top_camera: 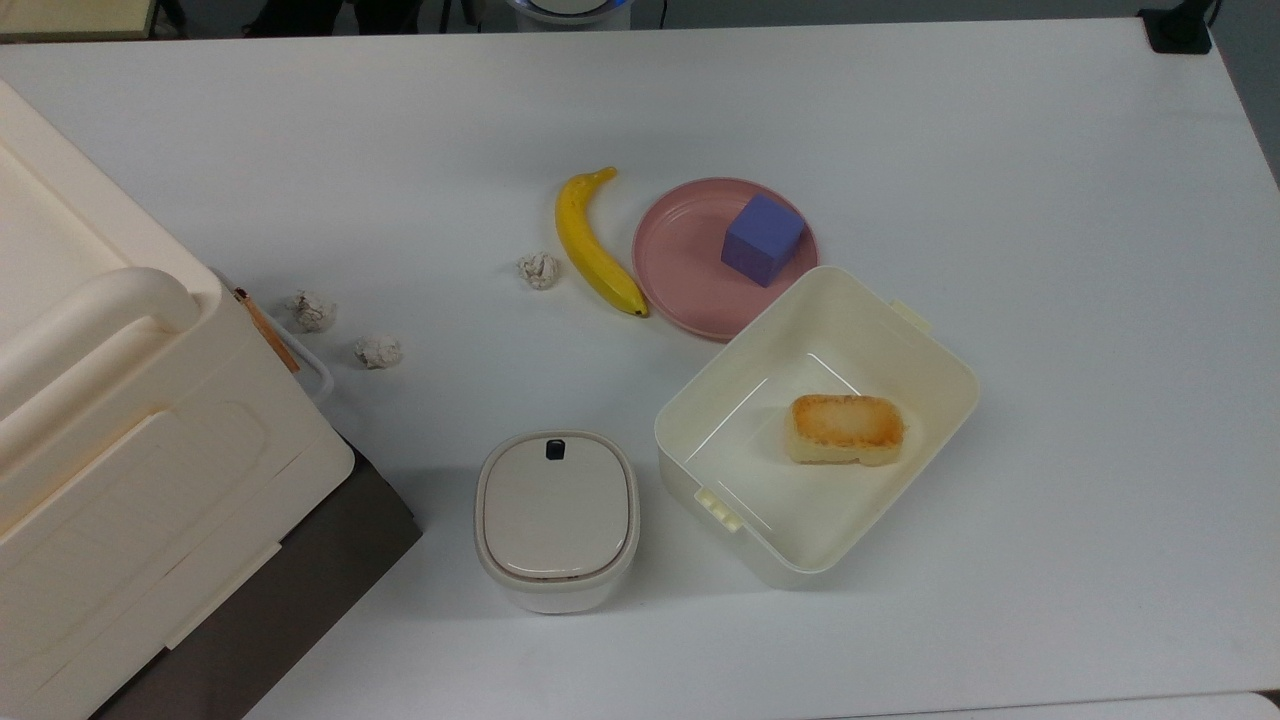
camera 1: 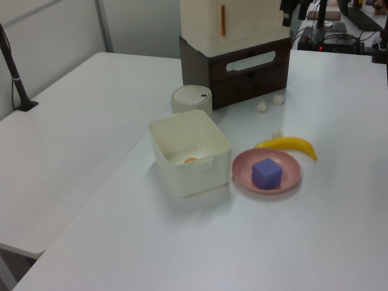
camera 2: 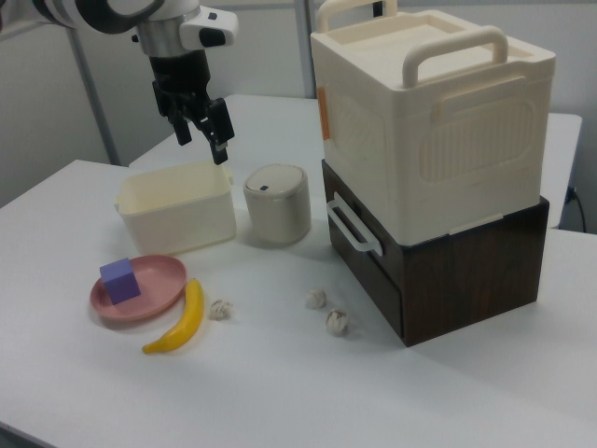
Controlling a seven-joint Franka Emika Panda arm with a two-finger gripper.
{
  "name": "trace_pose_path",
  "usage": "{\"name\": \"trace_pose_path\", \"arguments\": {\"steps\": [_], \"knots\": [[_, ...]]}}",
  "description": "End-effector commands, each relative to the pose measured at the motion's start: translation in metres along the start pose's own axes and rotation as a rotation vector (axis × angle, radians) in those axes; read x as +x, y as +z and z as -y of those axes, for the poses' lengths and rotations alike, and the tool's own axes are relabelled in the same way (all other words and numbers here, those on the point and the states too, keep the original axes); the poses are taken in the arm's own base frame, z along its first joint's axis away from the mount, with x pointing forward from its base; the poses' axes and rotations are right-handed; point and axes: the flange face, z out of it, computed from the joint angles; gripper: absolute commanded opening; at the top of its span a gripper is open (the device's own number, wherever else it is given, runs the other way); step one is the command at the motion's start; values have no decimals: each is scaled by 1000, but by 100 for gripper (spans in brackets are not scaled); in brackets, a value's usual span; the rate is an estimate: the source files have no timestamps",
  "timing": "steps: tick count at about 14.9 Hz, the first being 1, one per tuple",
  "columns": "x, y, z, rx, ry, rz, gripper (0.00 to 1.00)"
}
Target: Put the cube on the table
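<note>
- Banana [top_camera: 595, 243]: lies on table [top_camera: 1000, 180], just beside the pink plate's [top_camera: 680, 265] 9 o'clock edge in the top view.
- Cube [top_camera: 763, 239]: rests on that plate, toward 2 o'clock.
- Gripper [camera 2: 201, 131]: fingers spread, empty, raised above the cream bin [camera 2: 177, 207] in the right view.

Looks like a robotics lab: white surface [top_camera: 1050, 200], grey partition walls, robot arm [camera 2: 140, 19], cabled electronics [camera 1: 327, 36] upper right.

Cube [top_camera: 762, 239] sits on plate [top_camera: 690, 270]; banana [top_camera: 592, 243] at the top view's left.
</note>
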Motion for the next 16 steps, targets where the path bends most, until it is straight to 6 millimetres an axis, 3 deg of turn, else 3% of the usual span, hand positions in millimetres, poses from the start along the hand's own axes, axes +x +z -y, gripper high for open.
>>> {"name": "trace_pose_path", "arguments": {"steps": [1,16], "knots": [[1,-1,4,19,-9,-10,100],[4,11,4,16,2,16,100]]}}
